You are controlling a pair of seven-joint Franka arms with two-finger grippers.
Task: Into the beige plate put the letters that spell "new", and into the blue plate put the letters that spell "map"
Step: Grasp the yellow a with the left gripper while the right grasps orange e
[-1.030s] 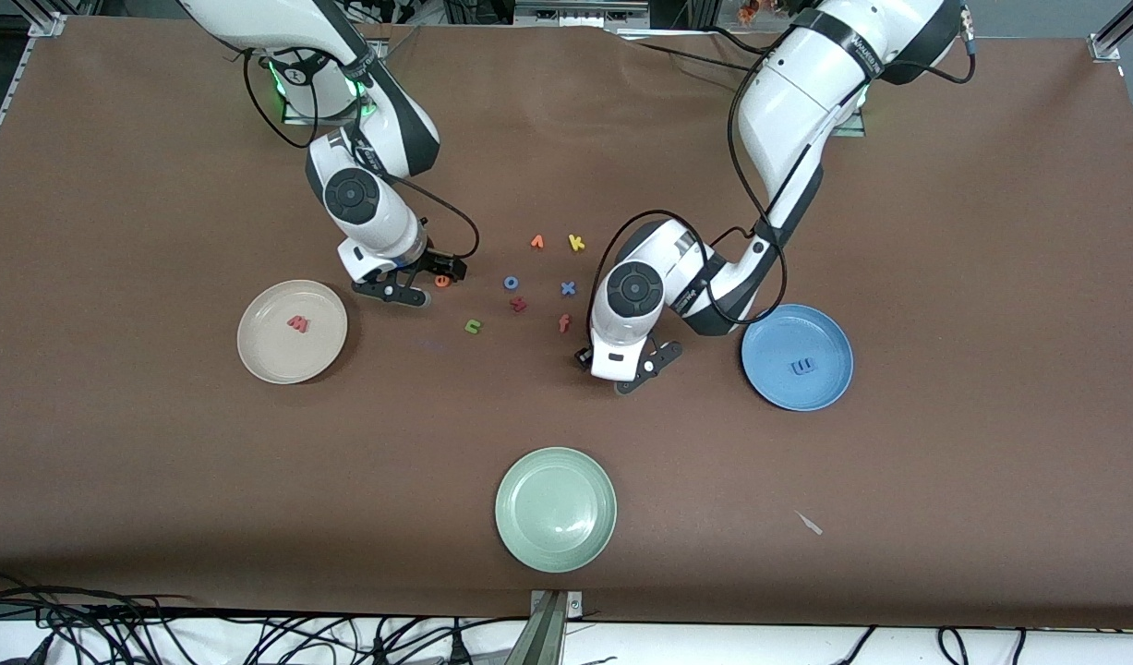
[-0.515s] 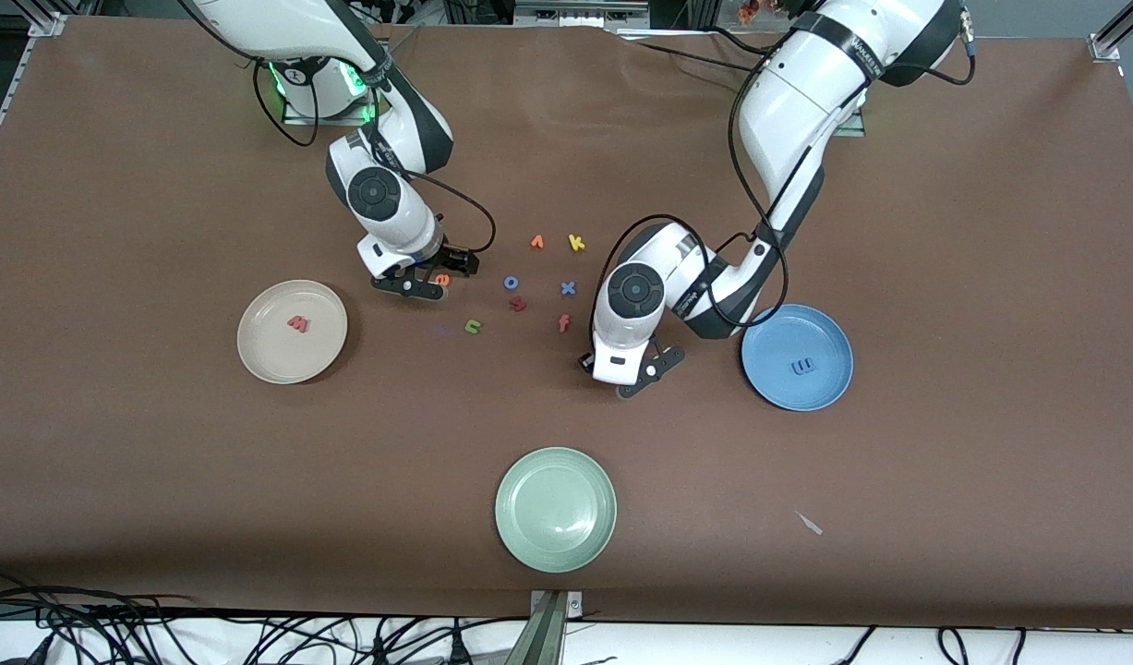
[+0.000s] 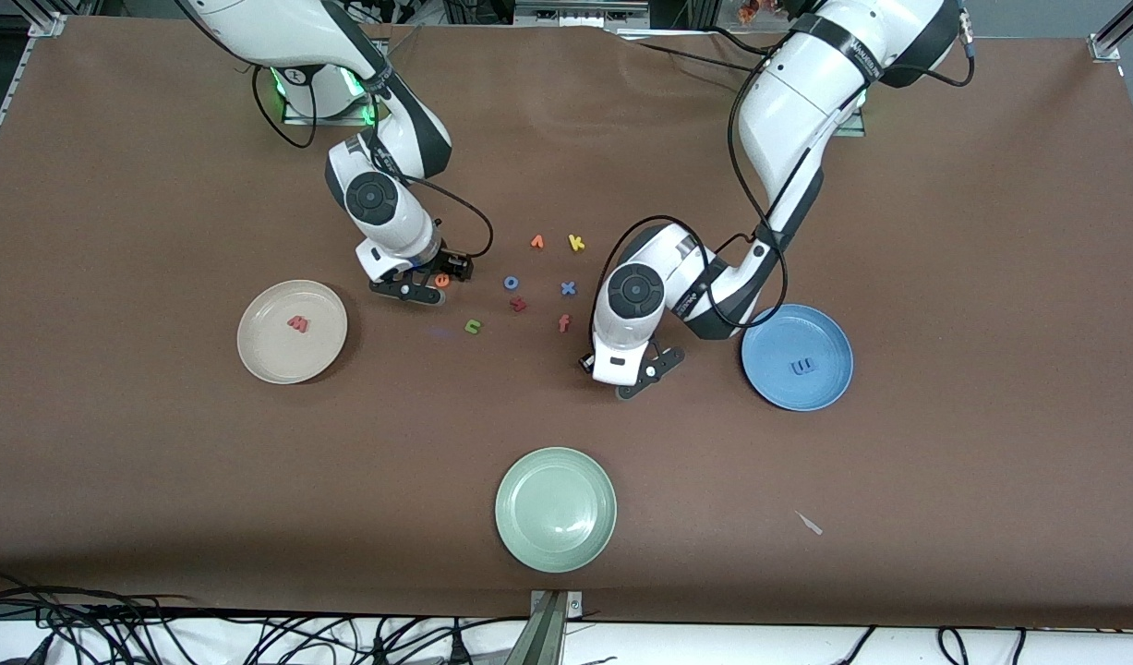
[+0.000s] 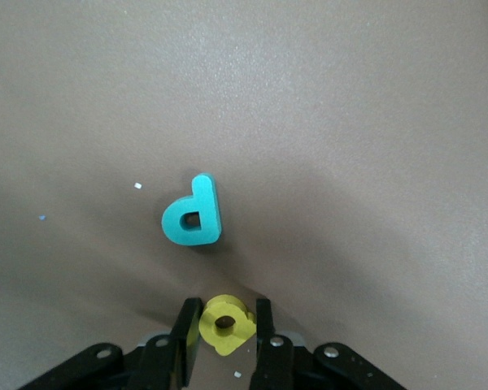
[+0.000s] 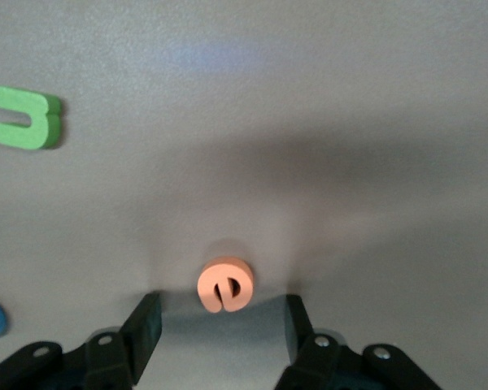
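Observation:
In the left wrist view my left gripper (image 4: pixel 225 315) is shut on the yellow a (image 4: pixel 224 325) at table level, with the teal p (image 4: pixel 193 221) lying just ahead of it. In the front view the left hand (image 3: pixel 626 374) hides both letters. My right gripper (image 5: pixel 222 323) stands open low over the table, and the orange e (image 5: pixel 225 285) sits just ahead of its fingertips, untouched. The green n (image 3: pixel 474 325) lies nearer the front camera than the e (image 3: pixel 442 280). A pinkish-red w (image 3: pixel 297 323) lies in the beige plate (image 3: pixel 261 356). The violet-blue m (image 3: pixel 802 367) lies in the blue plate (image 3: pixel 769 337).
Loose letters lie between the two hands: orange v (image 3: pixel 536 242), yellow k (image 3: pixel 576 243), blue o (image 3: pixel 511 283), blue x (image 3: pixel 568 288), a red letter (image 3: pixel 519 303) and orange f (image 3: pixel 564 322). A pale green plate (image 3: pixel 556 509) sits near the front edge.
The right gripper came down toward the orange e, and its jaws narrowed. The left gripper closed on the yellow a without shifting place.

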